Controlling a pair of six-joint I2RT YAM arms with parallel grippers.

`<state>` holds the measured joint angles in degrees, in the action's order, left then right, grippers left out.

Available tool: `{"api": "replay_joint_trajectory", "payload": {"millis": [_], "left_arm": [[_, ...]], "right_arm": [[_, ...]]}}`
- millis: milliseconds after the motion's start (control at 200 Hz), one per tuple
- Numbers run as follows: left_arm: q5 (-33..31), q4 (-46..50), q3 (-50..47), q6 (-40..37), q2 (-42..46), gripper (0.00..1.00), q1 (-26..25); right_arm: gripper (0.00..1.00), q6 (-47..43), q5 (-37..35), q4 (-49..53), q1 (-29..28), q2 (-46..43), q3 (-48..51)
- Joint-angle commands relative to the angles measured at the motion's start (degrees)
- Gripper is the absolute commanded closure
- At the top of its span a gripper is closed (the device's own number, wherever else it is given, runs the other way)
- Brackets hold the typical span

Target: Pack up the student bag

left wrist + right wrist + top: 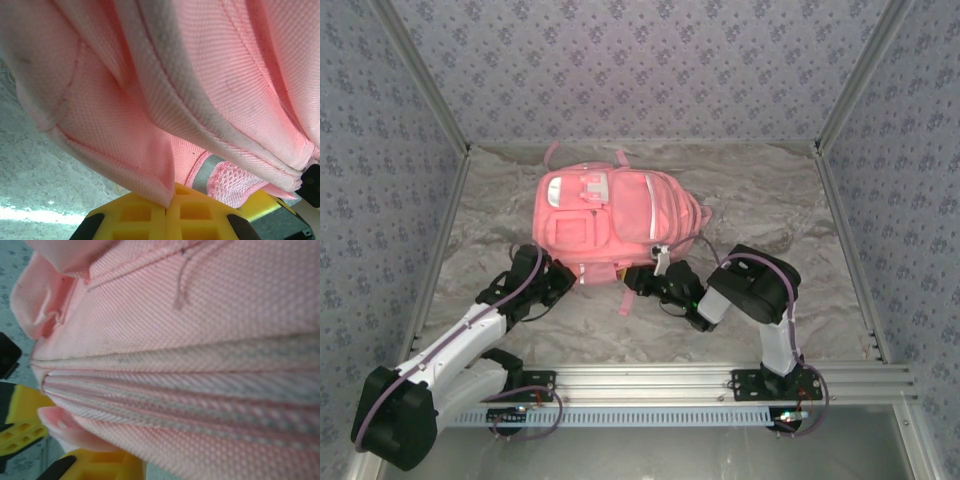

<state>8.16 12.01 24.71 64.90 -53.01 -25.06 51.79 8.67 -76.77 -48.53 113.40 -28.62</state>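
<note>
Opening stage: left gripper (pixel 168 206) is clamped on the student bag's (pixel 610 215) edge, right gripper's (pixel 658 270) hold is unclear, and next likely means spreading the opening

The table (pixel 800 230) is flat and looks like grey and white stone. The big pink student bag (pixel 610 215) lies on it near the middle, pockets facing up. Its pink straps (pixel 552 152) stick out at the far end.
</note>
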Motion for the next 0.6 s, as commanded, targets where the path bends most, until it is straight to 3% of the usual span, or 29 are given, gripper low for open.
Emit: {"api": "replay_joint_trajectory", "payload": {"millis": [0, 135, 595], "left_arm": [[1.96, 1.94, 1.22, -1.45, 0.52, 1.00, 0.32], [1.92, 1.96, 1.15, -1.47, 0.65, 1.00, 0.36], [2.40, 1.70, 1.22, -1.33, 0.38, 1.00, 0.36]], "right_arm": [[0.74, 3.44, 3.63, -3.45, 0.58, 2.14, 0.25], [0.68, 2.98, 4.61, -3.46, 0.48, 2.30, 0.21], [0.65, 2.34, 6.15, 1.63, -0.91, 4.56, -4.40]]}}
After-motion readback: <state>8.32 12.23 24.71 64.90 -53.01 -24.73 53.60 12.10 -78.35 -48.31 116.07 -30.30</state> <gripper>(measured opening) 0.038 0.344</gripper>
